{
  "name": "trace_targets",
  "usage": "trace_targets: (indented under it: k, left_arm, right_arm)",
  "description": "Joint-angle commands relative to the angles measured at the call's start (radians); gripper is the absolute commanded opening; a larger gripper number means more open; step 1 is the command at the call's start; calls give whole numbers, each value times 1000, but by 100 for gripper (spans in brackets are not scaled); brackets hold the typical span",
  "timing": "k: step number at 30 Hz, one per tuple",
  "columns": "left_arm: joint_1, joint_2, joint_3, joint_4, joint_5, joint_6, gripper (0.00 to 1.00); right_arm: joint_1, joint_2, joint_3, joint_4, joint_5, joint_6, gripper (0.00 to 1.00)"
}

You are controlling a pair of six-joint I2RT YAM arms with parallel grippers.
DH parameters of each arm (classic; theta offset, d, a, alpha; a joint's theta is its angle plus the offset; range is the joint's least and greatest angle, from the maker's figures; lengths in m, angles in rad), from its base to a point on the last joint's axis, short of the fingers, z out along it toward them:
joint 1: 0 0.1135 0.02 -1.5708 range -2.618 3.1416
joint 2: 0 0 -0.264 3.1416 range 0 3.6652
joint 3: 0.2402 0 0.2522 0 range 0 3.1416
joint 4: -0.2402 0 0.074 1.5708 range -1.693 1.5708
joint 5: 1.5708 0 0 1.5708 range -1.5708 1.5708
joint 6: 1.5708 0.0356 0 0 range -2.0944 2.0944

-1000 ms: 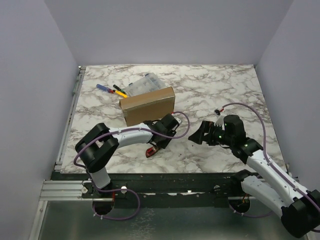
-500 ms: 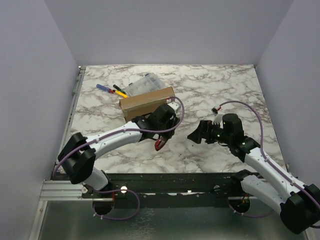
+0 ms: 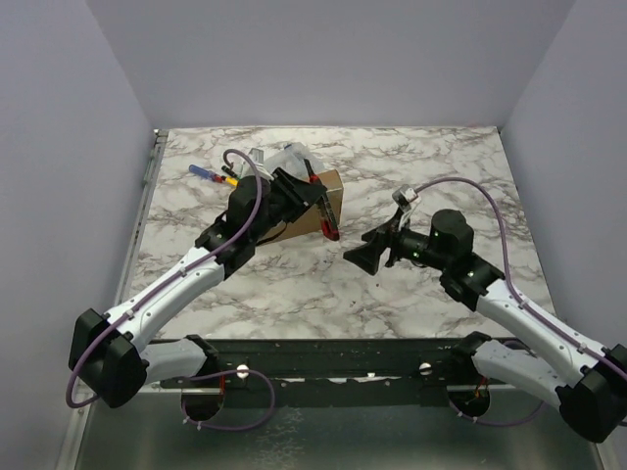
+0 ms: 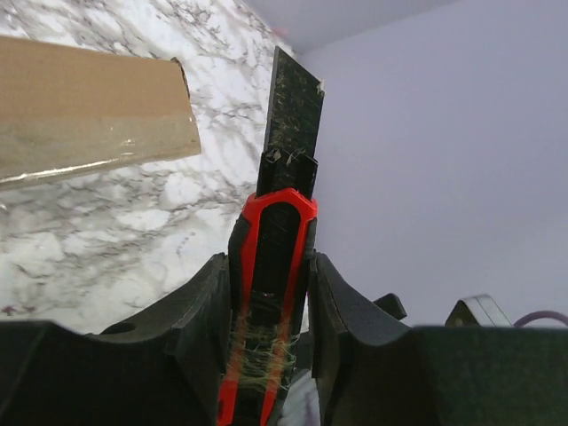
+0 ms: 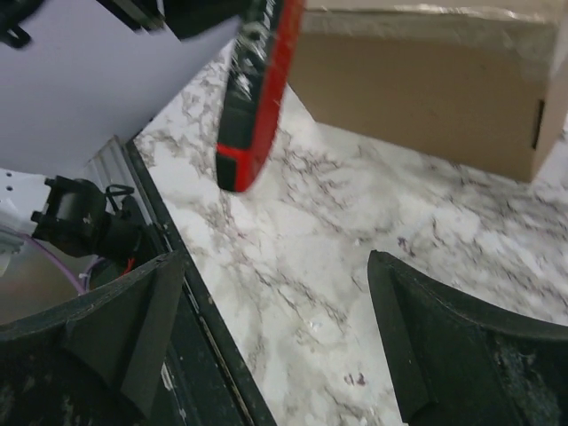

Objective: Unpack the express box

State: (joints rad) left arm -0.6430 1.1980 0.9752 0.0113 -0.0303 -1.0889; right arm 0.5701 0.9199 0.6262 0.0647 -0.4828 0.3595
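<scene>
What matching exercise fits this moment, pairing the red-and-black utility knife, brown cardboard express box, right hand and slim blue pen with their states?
Things:
1. red-and-black utility knife
2. brown cardboard express box
3. right hand
4. slim blue pen

States:
A. open, empty
B. closed, on the marble table
C. near that table's far-left corner
D. clamped in the left hand

Pairs: 1-D, 2-B, 3-A, 4-C

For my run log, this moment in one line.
left hand: shut on knife, beside box | right hand: open, empty | box: on table
</scene>
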Motion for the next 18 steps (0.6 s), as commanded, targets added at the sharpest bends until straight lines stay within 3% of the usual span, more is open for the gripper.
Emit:
trace_targets:
  k: [1, 13, 18]
  left_arm:
    - [15, -35, -75, 156, 1, -278, 0]
    - [26, -53, -123, 159, 1, -411, 0]
    - [26, -48, -131, 175, 7, -446, 0]
  right_arm:
    - [99, 83, 108, 94, 144, -26, 92]
    - [350, 184, 225, 65, 779, -86, 74]
    - [363, 221, 260, 57, 824, -82, 66]
